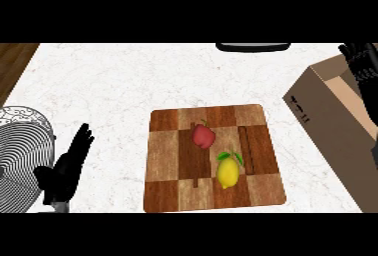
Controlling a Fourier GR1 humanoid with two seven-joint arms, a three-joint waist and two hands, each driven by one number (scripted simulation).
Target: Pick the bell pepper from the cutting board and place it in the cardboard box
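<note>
Bell pepper sits on the cutting board, lemon just beside it (that's the trap imo). Right hand hovers by the cardboard box, fingers straight and apart, holding nothing. Left hand rests open at the left, above the desk. Risks I'd guess: the reach clips the box wall, or the fingers nudge or grab the lemon instead.

The white marbled counter spreads wide in front of me. A checkered wooden cutting board lies flat near its middle. The open cardboard box stands at the right, close beside the board. A round ringed fan grille sits at the left edge, and a dark object at the far edge.
</note>
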